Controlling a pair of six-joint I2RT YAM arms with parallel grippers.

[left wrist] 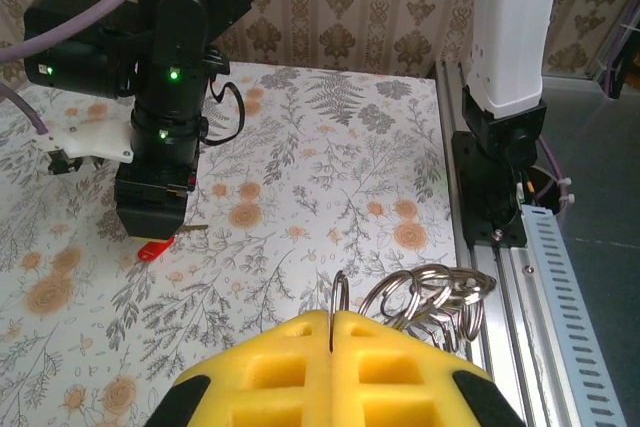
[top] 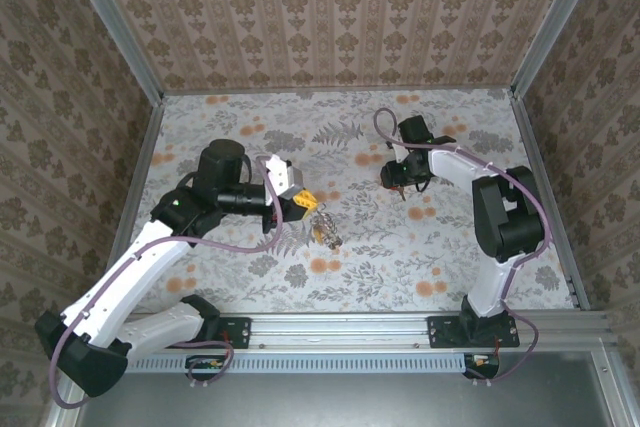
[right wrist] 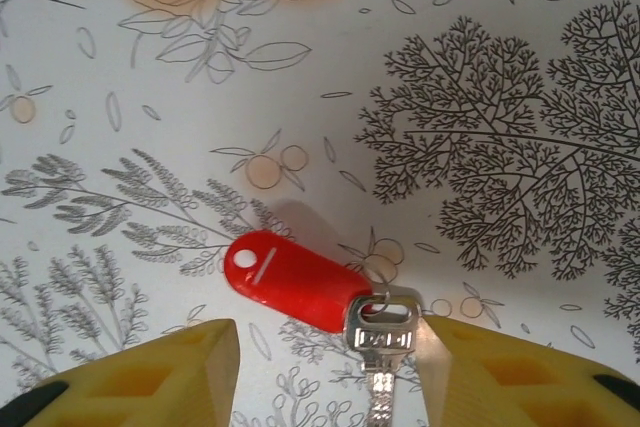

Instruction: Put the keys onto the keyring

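Your L gripper is clamped shut on the keyring. R gripper sits half-open astride a key, no grip yet. Nothing threaded.

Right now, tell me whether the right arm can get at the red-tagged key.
Probably yes. The key lies flat on the table between the right arm's open yellow fingers, with nothing between them and it.

Key red w/ silver blade; keyring prob. silvery; end effector pads yellow; table floral.
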